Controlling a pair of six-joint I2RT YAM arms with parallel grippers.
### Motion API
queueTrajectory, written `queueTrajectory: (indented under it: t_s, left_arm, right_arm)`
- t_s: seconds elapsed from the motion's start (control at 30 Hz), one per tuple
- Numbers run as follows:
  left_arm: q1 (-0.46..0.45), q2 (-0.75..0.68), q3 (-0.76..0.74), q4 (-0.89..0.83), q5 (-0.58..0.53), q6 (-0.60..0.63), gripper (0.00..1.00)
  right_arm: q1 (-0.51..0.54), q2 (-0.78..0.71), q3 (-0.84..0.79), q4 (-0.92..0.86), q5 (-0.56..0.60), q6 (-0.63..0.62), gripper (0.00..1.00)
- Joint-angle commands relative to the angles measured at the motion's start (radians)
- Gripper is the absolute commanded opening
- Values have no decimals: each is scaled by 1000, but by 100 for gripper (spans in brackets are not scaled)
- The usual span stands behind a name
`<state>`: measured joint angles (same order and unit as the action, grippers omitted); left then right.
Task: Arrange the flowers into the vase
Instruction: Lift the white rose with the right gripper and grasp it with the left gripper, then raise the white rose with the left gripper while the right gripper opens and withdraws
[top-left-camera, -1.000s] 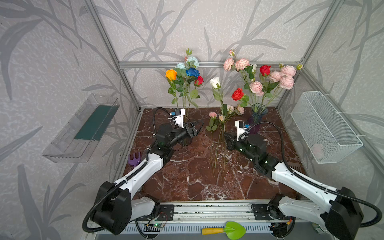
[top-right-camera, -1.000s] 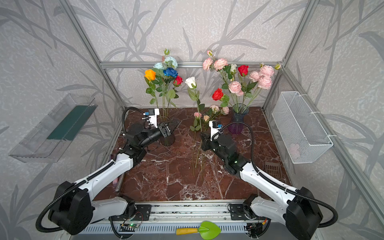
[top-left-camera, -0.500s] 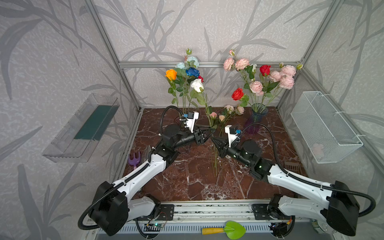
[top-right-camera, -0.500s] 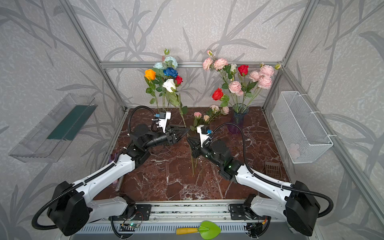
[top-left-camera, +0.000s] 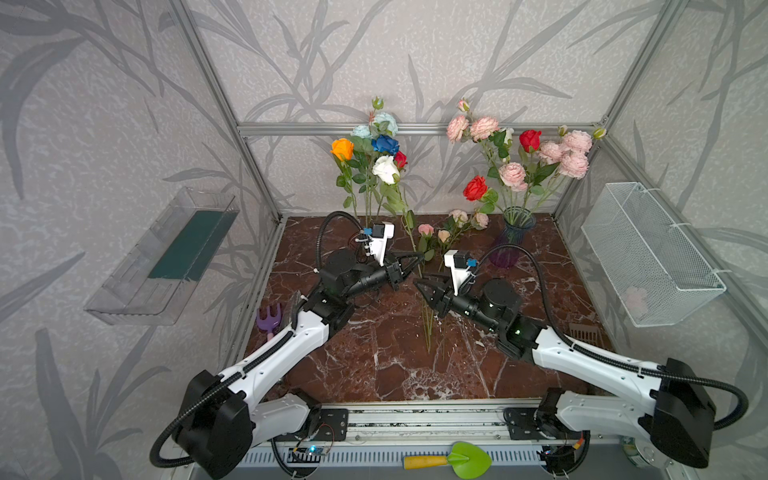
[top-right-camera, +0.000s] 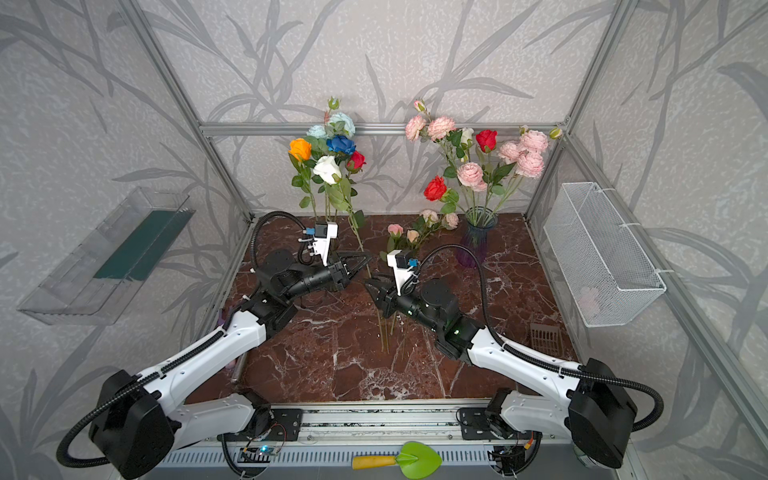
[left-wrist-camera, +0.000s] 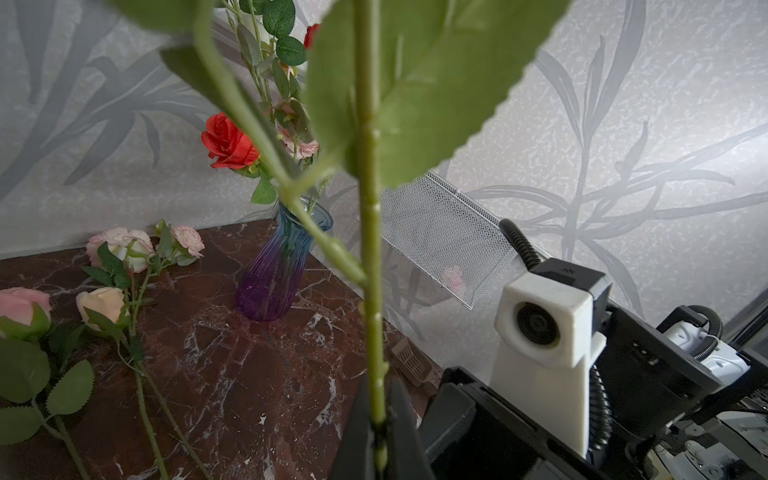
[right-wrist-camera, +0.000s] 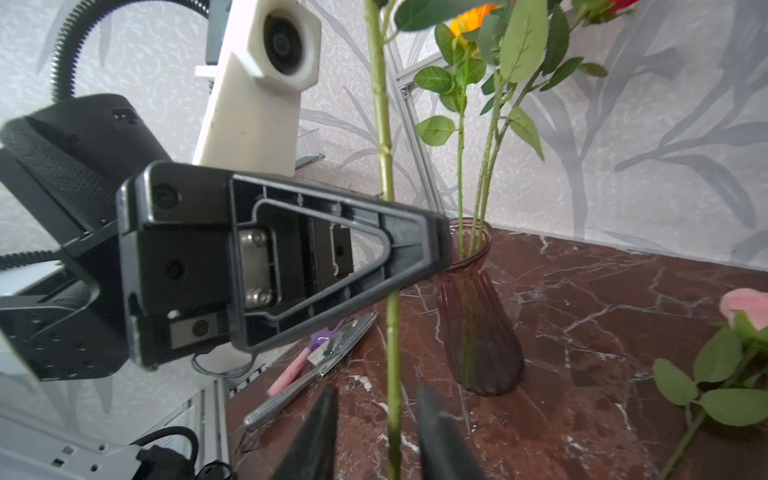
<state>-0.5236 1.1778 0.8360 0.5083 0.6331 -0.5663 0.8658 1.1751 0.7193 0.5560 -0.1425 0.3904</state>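
the worktop (top-left-camera: 374, 365) is reddish-brown marble veined in white; the walls (top-left-camera: 104, 124) are pale grey with darker grey leaf shapes. the vase (top-left-camera: 513, 239) shades from blue at the rim to purple below. the white rose (top-left-camera: 385, 169), orange rose (top-left-camera: 342, 148), blue rose (top-left-camera: 385, 144), red rose (top-left-camera: 475, 188) and frilly pink blooms (top-left-camera: 573, 153) carry green stems. the mesh basket (top-left-camera: 648, 249) is white.

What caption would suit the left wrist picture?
Left gripper shut on a green stem, vase and loose flowers beyond.
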Motion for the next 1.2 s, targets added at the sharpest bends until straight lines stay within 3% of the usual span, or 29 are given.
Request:
queueTrajectory:
  t_s: [0.0, 0.1, 0.2, 0.33, 0.5, 0.6, 0.77, 1.17]
  left_arm:
    - [0, -68, 23, -65, -59, 82, 0]
    - [2, -131, 76, -231, -193, 236, 0]
    - [2, -171, 173, -383, -400, 387, 0]
    - [8, -190, 284, -402, -631, 537, 0]
    - [19, -94, 486, -429, -749, 679, 0]
    - [60, -15, 569, -421, -769, 713, 0]
    - [165, 98, 651, -439, -730, 664, 0]
    - [226, 178, 490, -300, -696, 573, 0]
  right_arm:
    - [6, -37, 18, 10, -25, -25, 43]
    - [5, -101, -19, -25, 48, -51, 45]
    - [5, -168, -57, -63, 134, -81, 46]
    - [0, -219, -82, -115, 219, -108, 47]
    - [-27, -224, -99, -106, 229, -93, 48]
    - [-44, -226, -113, -91, 222, -79, 48]
    - [-63, -249, -137, -91, 218, -64, 49]
    - [-102, -295, -176, -112, 209, -53, 50]
